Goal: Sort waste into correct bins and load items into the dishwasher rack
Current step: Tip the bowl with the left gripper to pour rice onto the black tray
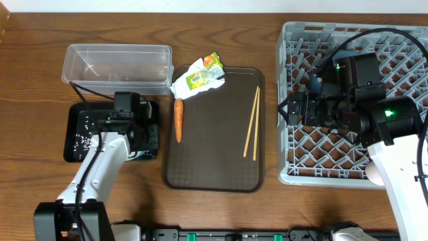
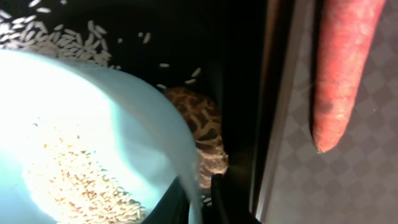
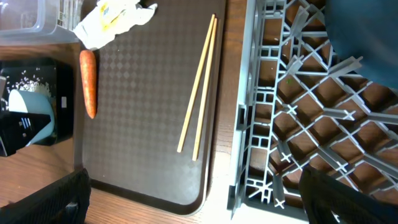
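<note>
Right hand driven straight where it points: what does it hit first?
Probably the brown tray, near the chopsticks; the right hand might clip the rack first, depth unclear.

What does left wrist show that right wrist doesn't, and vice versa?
Only left wrist: rice heaped inside the tipped light blue cup, and a brown food scrap beside it in the black tray.
Only right wrist: chopsticks on the brown tray, the snack wrapper at its far edge, the grey rack, and a corner of the clear tub.
Both: the carrot, the cup, the black tray with loose rice, and the brown tray's surface.
</note>
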### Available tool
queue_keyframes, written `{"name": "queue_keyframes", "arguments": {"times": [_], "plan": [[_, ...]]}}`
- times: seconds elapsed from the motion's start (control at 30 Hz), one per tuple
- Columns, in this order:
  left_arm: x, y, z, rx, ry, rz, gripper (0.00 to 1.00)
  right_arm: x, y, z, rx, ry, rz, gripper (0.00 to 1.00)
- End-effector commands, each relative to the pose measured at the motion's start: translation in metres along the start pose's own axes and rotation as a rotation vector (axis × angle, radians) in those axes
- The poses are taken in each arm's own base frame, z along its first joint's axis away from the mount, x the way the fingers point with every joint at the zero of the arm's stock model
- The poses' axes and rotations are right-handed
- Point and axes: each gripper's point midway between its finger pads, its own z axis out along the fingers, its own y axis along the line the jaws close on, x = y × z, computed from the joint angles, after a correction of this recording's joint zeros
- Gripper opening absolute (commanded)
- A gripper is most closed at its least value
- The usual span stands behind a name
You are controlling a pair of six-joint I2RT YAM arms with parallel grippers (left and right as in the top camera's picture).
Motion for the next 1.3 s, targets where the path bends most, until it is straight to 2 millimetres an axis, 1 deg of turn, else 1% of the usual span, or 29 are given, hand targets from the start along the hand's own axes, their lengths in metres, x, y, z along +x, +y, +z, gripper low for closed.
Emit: {"name": "queue_keyframes", "arguments": {"times": [0.0, 0.03, 0.13, 0.27, 0.37, 0.47, 0.63, 0.7, 0.77, 0.87, 0.93, 1.0, 1.1, 1.2, 1.27], "plan": [[0.000, -0.002, 0.004, -0.013, 0.019, 0.009, 0.15, 0.000, 0.004, -0.002, -0.009, 0.001, -0.022, 0.99], [0.002, -0.003, 0.007, -0.014, 0.032, 0.011, 0.15, 0.000, 0.004, -0.002, -0.009, 0.001, -0.021, 0.99], [0.005, -0.003, 0.011, -0.015, 0.051, 0.012, 0.06, 0.000, 0.004, -0.002, -0.009, 0.001, -0.021, 0.99], [0.003, -0.003, 0.009, -0.016, 0.040, 0.012, 0.06, 0.001, 0.004, -0.002, -0.008, 0.005, -0.021, 0.99], [-0.001, -0.004, 0.003, -0.015, 0.022, 0.005, 0.06, 0.001, 0.004, -0.002, -0.008, 0.005, -0.021, 0.99], [-0.011, -0.006, -0.018, -0.008, -0.015, -0.012, 0.06, 0.002, 0.004, -0.002, -0.007, 0.007, -0.020, 0.99], [-0.038, -0.014, -0.066, 0.028, -0.147, -0.006, 0.06, 0.002, 0.004, -0.002, -0.007, 0.008, -0.020, 0.99], [-0.041, -0.025, -0.079, 0.109, -0.185, -0.010, 0.06, 0.002, 0.004, -0.002, -0.007, 0.009, -0.020, 0.99], [-0.042, -0.032, -0.085, 0.188, -0.194, -0.033, 0.06, 0.003, 0.004, -0.002, -0.006, 0.012, -0.019, 0.99], [-0.043, -0.036, -0.091, 0.329, -0.193, -0.100, 0.06, 0.004, 0.003, -0.002, -0.004, 0.015, -0.018, 0.99], [-0.048, -0.035, -0.097, 0.450, -0.211, -0.153, 0.06, 0.005, 0.003, -0.002, -0.003, 0.019, -0.017, 0.99], [-0.054, -0.030, -0.103, 0.569, -0.248, -0.208, 0.06, 0.006, 0.002, -0.002, -0.001, 0.024, -0.016, 0.99], [-0.059, -0.016, -0.116, 0.752, -0.328, -0.284, 0.06, 0.007, 0.002, -0.002, -0.001, 0.027, -0.016, 0.99], [-0.058, 0.001, -0.129, 0.936, -0.425, -0.340, 0.06, 0.006, 0.002, -0.002, -0.001, 0.025, -0.016, 0.99], [-0.055, 0.010, -0.135, 1.037, -0.484, -0.349, 0.06, 0.006, 0.003, -0.002, -0.002, 0.023, -0.016, 0.99]]}}
